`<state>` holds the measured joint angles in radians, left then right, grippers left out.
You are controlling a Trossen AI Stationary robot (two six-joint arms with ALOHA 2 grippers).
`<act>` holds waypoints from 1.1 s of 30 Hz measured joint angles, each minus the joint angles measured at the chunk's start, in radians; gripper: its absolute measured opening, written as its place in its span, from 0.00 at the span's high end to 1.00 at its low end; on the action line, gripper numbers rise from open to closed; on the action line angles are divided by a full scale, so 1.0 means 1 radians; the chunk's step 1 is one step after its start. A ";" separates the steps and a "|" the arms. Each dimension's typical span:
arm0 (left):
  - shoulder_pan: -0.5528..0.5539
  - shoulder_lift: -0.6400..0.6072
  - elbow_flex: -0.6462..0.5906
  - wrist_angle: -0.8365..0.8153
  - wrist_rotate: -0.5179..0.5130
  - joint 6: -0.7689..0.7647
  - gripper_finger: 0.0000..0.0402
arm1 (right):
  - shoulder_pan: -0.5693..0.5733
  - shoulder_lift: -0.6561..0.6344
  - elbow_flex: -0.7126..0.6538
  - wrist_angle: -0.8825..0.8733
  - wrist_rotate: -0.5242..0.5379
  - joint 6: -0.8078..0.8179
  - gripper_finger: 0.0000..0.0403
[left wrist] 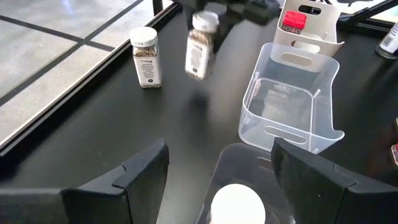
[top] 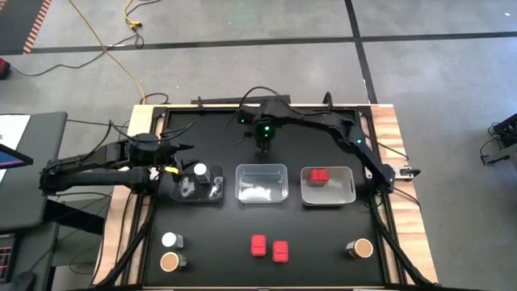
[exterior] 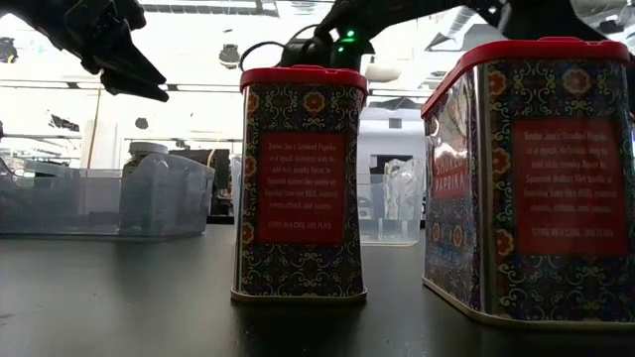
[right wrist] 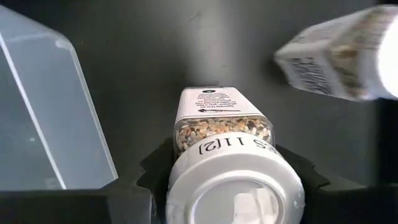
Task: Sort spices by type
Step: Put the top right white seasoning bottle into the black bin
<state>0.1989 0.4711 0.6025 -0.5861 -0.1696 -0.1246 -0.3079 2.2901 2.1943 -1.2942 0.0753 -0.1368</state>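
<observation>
My right gripper [top: 263, 145] hangs over the table's far middle, shut on a clear spice jar with a white cap [right wrist: 224, 134], also seen in the left wrist view [left wrist: 200, 46]. A second white-capped jar [left wrist: 146, 56] stands on the table beside it. My left gripper [left wrist: 217, 168] waits open above the left clear tray [top: 187, 192], where a white-capped jar [top: 199, 171] stands. A red packet [top: 319, 175] lies in the right tray [top: 346, 192]. Near the front stand a white-capped jar [top: 171, 240], two tan-topped jars [top: 170, 261] [top: 361, 248] and two red packets [top: 269, 247]. My right gripper pinches the jar just below its white cap [right wrist: 233, 155], one finger [right wrist: 152, 171] on each side. The fingers come from above, pointing down. The jar hangs below them, lifted clear of the table and slightly tilted.
The middle clear tray [top: 261, 194] stands between the other two. In the low view the two red packets [exterior: 303, 183] [exterior: 536, 188] fill the foreground. Wooden rails [top: 388, 121] border the black table. Bare black surface lies between the trays and the front items.
</observation>
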 joint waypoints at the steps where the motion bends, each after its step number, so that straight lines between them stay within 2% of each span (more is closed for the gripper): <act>1: 0.000 0.000 0.000 0.000 0.000 0.000 0.33 | 0.003 0.017 0.015 -0.013 -0.001 -0.003 0.46; 11: 0.000 0.000 0.000 -0.001 0.000 0.000 0.33 | 0.009 0.052 0.038 -0.033 -0.035 -0.022 0.45; 16: 0.000 0.000 0.000 -0.001 0.000 0.000 0.33 | 0.009 0.049 0.038 -0.028 -0.035 -0.023 0.25; 19: 0.000 0.000 0.000 -0.001 0.000 0.000 0.33 | 0.012 0.051 0.038 -0.016 -0.035 -0.029 0.18; 26: 0.000 0.000 0.000 -0.001 0.000 0.000 0.33 | 0.012 0.036 0.038 -0.009 -0.035 -0.029 0.20; 33: 0.000 0.000 0.000 0.000 0.000 0.000 0.33 | 0.010 -0.092 0.038 -0.044 -0.035 0.033 0.21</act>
<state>0.1989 0.4710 0.6025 -0.5865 -0.1695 -0.1245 -0.2982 2.1976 2.2318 -1.3377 0.0406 -0.1038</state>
